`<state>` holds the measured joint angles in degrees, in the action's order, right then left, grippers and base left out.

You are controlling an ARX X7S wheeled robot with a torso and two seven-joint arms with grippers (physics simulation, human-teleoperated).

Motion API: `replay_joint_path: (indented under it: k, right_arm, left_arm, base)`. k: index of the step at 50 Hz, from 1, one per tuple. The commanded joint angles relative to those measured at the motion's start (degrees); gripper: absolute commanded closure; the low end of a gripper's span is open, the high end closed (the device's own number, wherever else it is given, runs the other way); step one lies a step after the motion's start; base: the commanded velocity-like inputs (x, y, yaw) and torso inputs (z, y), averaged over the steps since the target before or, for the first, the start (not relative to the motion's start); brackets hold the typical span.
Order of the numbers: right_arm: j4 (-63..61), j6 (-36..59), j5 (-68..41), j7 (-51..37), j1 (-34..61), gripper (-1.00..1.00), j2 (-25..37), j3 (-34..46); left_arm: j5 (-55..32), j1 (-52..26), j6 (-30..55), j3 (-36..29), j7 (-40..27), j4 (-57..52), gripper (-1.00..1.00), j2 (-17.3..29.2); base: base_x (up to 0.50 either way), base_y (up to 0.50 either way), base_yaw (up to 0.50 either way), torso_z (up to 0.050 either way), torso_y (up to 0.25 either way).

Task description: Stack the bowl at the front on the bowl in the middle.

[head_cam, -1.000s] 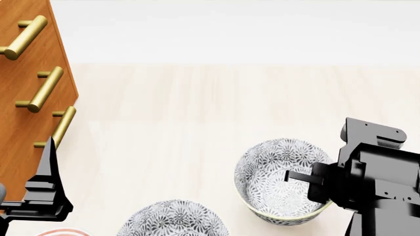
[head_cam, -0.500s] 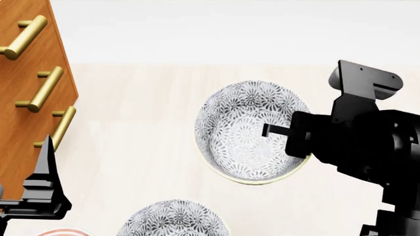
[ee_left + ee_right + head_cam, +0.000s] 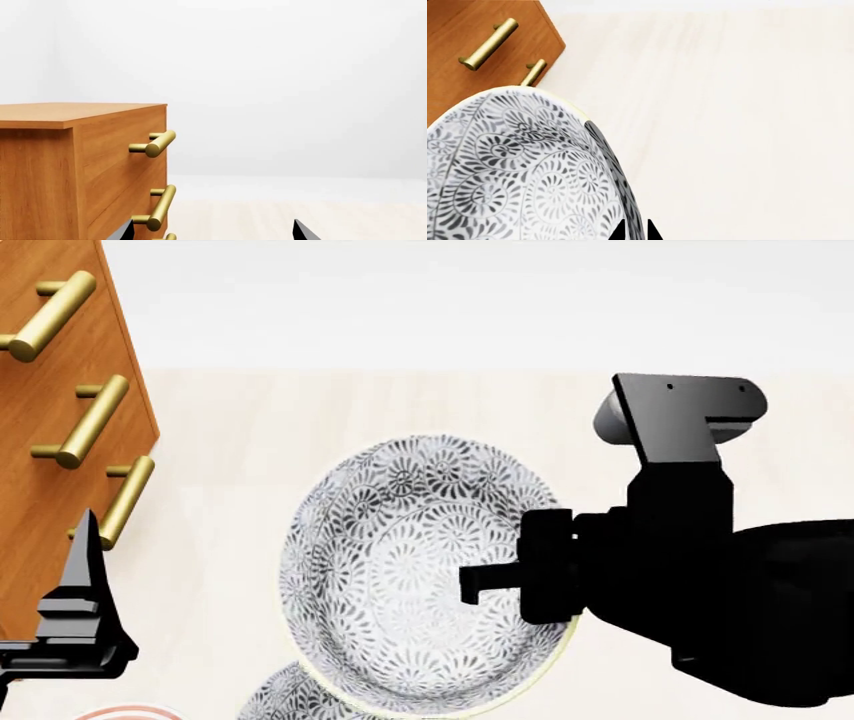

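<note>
Right gripper (image 3: 514, 585) pinching the rim of the patterned bowl (image 3: 400, 580), held aloft over the table (image 3: 334, 430).

The lifted bowl hangs tilted, its right rim clamped between the fingers; below its near edge peeks a second patterned bowl (image 3: 274, 695), partly covered by it; a wooden drawer cabinet (image 3: 54, 440) with brass handles (image 3: 87, 420) stands at the left; the left gripper (image 3: 210, 232) waits near that cabinet, fingertips spread apart, holding nothing.
</note>
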<state>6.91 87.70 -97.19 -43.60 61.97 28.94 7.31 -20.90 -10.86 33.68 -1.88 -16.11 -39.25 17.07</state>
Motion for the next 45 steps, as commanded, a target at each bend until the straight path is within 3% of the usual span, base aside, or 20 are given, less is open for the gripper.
replay_joint_path:
  k: [1,11,45]
  right_arm:
    - [-7.0,-0.7,-13.2,-7.6,-3.0,1.0,2.5,4.1]
    - [-12.8,-1.4,-14.0,-8.2,-6.2,1.0,2.5,7.2]
    - [-8.2,-6.8,9.5,11.1,-6.2,1.0,-2.9,15.2]
  left_arm:
    - [-0.2,-0.3,-0.2,-0.2,-0.2,0.5,-1.0,0.1]
    - [-0.5,-0.5,-0.2,-0.1,-0.6,0.3,-1.0,0.2]
    - [-0.8,0.7,-1.4,-0.8,-1.1,0.4,-1.0,0.7]
  base:
    - [0.0,0.0,0.0,0.0,0.0]
    - [0.0,0.0,0.0,0.0,0.0]
    - [0.0,0.0,0.0,0.0,0.0]
